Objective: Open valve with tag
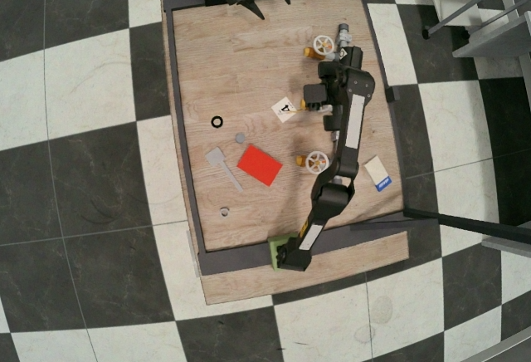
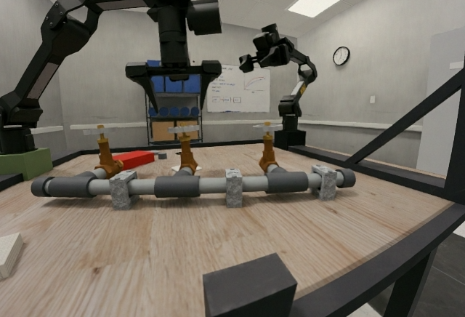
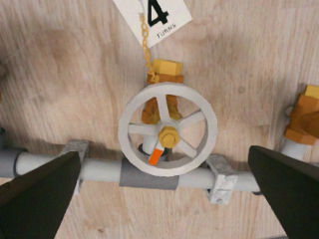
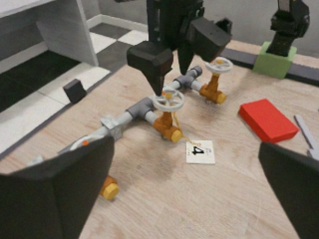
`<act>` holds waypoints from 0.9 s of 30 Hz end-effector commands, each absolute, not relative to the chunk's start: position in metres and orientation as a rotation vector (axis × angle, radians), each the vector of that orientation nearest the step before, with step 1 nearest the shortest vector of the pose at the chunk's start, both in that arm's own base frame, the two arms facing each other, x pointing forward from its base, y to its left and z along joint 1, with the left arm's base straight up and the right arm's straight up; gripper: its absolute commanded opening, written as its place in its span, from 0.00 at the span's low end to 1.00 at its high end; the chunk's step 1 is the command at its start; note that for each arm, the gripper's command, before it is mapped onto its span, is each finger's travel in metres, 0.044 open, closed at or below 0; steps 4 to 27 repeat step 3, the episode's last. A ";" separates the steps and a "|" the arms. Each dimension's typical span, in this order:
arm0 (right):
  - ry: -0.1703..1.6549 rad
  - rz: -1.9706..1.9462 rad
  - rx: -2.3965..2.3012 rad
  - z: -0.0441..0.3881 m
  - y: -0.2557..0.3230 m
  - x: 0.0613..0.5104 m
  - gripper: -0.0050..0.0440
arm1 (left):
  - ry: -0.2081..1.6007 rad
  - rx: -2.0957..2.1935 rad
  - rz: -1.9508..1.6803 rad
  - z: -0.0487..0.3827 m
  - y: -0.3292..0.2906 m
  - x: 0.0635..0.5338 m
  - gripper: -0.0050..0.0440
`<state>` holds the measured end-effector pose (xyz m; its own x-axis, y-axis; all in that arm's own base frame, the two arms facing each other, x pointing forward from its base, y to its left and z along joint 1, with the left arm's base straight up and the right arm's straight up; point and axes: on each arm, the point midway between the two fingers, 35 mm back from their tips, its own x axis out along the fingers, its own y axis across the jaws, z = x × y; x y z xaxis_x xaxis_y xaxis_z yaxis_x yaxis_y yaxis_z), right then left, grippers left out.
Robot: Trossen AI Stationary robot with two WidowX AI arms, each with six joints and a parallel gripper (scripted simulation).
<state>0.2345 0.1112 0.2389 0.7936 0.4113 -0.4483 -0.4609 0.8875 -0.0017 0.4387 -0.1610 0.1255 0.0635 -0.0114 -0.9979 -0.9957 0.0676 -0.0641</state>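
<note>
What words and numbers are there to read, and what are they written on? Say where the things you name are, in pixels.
"4" and "TURNS": on the white tag (image 1: 280, 111) (image 3: 169, 31) (image 4: 205, 158) chained to the middle valve (image 3: 211, 124) (image 4: 165, 124).
Small print by the tag's other edge: too small to read.
White writing on the blue end of the cream block (image 1: 376, 169): too blurred to read.
Handwriting on the whiteboard (image 2: 240, 105): too small to read.
Wall clock (image 2: 341, 55): its marks are too small to read.
</note>
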 end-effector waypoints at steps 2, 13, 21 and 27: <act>0.428 0.474 -0.106 0.248 0.112 0.234 0.92 | 1.178 -1.227 1.075 0.141 -0.163 0.441 1.00; 0.428 0.474 -0.106 0.248 0.112 0.234 0.92 | 1.178 -1.227 1.075 0.141 -0.163 0.441 1.00; 0.428 0.474 -0.106 0.248 0.112 0.234 0.92 | 1.178 -1.227 1.075 0.141 -0.163 0.441 1.00; 0.428 0.474 -0.106 0.248 0.112 0.234 0.92 | 1.178 -1.227 1.075 0.141 -0.163 0.441 1.00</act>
